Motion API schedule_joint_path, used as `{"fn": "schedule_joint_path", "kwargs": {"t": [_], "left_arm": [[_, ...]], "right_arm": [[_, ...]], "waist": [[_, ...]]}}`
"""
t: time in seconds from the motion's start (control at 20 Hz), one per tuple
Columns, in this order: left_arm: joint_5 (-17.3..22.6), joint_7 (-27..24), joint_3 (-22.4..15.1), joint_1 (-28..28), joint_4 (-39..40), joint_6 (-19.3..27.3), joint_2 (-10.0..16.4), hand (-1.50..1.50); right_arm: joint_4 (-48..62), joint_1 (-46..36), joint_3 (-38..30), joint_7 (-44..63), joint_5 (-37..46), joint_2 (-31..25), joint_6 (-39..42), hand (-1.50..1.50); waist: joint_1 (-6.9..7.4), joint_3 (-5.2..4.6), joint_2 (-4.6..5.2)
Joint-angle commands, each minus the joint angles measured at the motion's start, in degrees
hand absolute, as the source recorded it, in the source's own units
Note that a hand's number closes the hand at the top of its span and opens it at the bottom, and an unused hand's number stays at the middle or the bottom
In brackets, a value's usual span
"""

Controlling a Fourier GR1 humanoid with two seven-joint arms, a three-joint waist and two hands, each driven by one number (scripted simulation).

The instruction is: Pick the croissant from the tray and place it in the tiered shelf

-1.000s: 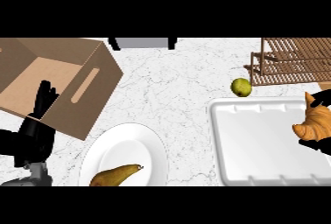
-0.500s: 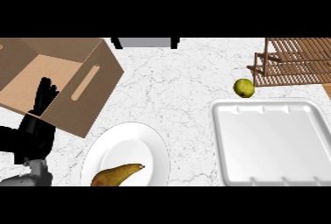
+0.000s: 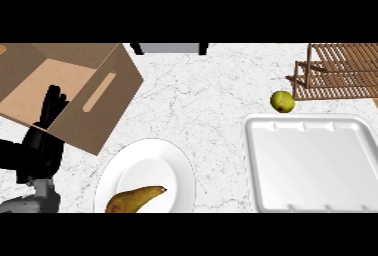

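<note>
Where the marble counter (image 3: 207, 100) meets the view's left edge, the left hand (image 3: 44, 135) rests with its black fingers straight and upright, holding nothing. Their tips overlap the inside floor of the box (image 3: 111, 105). Its grey forearm (image 3: 33, 200) shows at the lower left corner. It is the only 1 of the 2 hands in view.

The box is brown cardboard, open at the top and set at a slant. 1 long rounded slot is cut into the flat side wall that faces the counter's middle.

Near the box's lower corner lies a smooth, glossy white plate (image 3: 159, 160), drawn out into an oval. On its near part lies 1 pear (image 3: 136, 198), brown-yellow and matte, its narrow stem end pointing right.

At the right sits the tray (image 3: 310, 165). It is white and rectangular, with rounded corners, a raised rim and small notches along its far and near walls. Its floor is bare.

The croissant shows nowhere in this view, so I cannot tell where it is.

Just beyond the tray's far left corner sits 1 small round fruit (image 3: 282, 101), yellow-green with a dull skin, apart from the rim.

The shelf (image 3: 339, 72) fills the upper right corner. It is made of thin, parallel slats of reddish-brown wood in a square frame, and its near left post stands just beside the fruit.

The counter is white stone with fine grey veins.
</note>
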Motion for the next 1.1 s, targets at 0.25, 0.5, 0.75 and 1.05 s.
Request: {"fn": "schedule_joint_path", "kwargs": {"t": [0.25, 0.5, 0.75, 1.05], "left_arm": [[-0.6, -2.3, 0.2, -1.2, 2.1, -0.2, -0.9, 0.00], [-2.6, 1.3, -2.2, -3.6, 1.2, 1.5, -2.6, 0.00], [-0.7, -3.3, -1.2, 1.2, 0.5, -1.5, -1.9, 0.00], [-3.9, -3.5, -2.5, -2.6, 4.5, 1.1, -3.5, 0.00]], "right_arm": [[28.1, -13.6, 3.2, -12.4, 4.9, -3.2, -11.6, 1.50], [39.8, -20.1, 3.7, -17.2, 6.4, -3.1, -17.8, 1.50], [51.3, -24.8, 2.8, -24.6, 7.4, -4.6, -23.2, 1.50], [59.8, -27.5, 3.8, -28.7, 9.5, -3.8, -27.8, 1.50]], "waist": [[0.85, 0.06, 0.34], [0.85, 0.08, 0.36], [1.98, 0.13, 0.65], [1.68, 0.16, 0.91]]}}
